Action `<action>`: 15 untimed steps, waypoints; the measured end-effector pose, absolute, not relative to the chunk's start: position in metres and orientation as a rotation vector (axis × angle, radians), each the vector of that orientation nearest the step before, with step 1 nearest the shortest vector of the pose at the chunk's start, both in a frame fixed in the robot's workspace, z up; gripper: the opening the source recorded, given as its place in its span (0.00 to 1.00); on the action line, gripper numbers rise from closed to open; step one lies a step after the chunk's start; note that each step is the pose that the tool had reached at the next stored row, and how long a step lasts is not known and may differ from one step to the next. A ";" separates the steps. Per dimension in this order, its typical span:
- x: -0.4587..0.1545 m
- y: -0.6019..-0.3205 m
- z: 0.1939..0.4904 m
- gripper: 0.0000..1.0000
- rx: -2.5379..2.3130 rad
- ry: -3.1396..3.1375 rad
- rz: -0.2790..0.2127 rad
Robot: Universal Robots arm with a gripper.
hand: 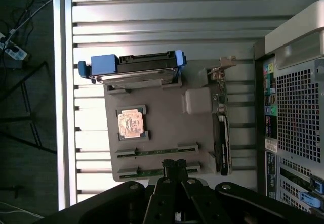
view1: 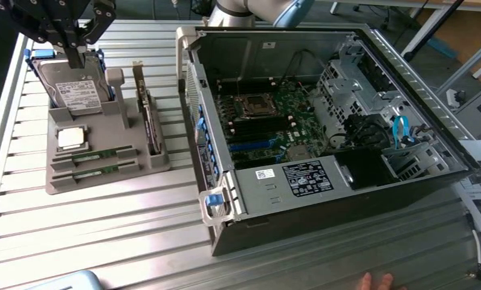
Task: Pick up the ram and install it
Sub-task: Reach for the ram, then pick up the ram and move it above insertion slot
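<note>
Two green sticks sit in the front slots of the gray holder on the bench: the ram, and a second ram just behind it. The pincer hangs closed and empty high above the holder. The open computer case stands at the exterior view's right.

Upright hard drive and expansion card border the ram.

Exterior view oblique from above; wrist view overhead; both show tray.
</note>
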State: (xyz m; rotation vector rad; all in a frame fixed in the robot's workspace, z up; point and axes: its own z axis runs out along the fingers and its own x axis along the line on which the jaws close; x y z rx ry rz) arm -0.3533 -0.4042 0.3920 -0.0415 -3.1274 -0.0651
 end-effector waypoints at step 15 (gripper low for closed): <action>-0.353 -0.413 0.392 0.11 -0.042 -3.127 -0.065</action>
